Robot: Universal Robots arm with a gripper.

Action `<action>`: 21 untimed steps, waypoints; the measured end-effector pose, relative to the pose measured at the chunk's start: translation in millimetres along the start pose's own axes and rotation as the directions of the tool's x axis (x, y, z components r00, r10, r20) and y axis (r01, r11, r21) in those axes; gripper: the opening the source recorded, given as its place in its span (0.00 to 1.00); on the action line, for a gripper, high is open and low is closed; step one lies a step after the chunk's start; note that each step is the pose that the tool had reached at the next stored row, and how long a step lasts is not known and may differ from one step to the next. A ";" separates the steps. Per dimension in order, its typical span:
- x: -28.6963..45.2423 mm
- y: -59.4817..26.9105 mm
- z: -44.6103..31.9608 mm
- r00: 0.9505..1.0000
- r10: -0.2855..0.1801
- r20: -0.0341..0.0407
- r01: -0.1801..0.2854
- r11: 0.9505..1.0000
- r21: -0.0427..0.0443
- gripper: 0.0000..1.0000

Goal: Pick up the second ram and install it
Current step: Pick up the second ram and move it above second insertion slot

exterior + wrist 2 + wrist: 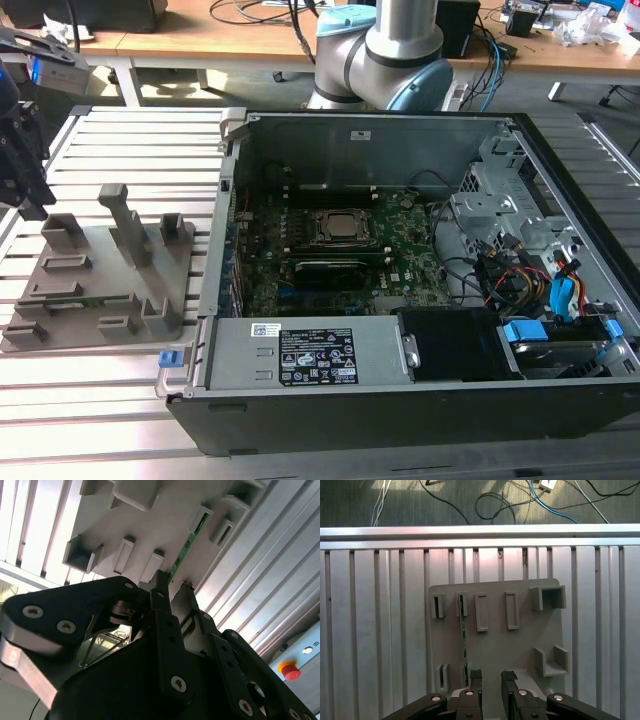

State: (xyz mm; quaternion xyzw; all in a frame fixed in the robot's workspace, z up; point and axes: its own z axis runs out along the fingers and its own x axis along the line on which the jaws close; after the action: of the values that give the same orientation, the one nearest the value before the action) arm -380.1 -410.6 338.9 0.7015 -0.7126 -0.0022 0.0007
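The thin green circuit-board stick, the second ram (pixel 463 640), stands on edge in slots of a grey plastic holder block (pixel 520 645) on the slatted aluminium desk (pixel 370 630). The black gripper (pixel 492 676) hovers over the block's edge, jaws released and empty, with the stick's end just beside one finger (pixel 476 679). In the exterior view the block lies at nine o'clock from the open black computer case (pixel 400 420).

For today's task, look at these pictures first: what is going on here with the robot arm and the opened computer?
The robot arm's gripper hangs over the grey holder block, which sits on the slatted table next to the open computer case. The second ram, a thin green stick, stands on edge in the holder's slots. The jaws are open and close to one end of the stick but not closed on it, so it has not been picked up yet.
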 end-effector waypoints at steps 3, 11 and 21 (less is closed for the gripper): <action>0.0 0.0 3.5 1.000 0.000 0.000 0.000 1.000 0.000 0.30; 0.0 -0.1 14.2 1.000 0.000 0.000 0.000 1.000 0.000 0.30; 0.1 -0.1 19.6 1.000 0.000 0.000 0.000 1.000 0.000 0.30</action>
State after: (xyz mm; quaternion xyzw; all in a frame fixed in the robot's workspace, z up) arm -380.1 -410.6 319.3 0.7015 -0.7126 -0.0022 0.0006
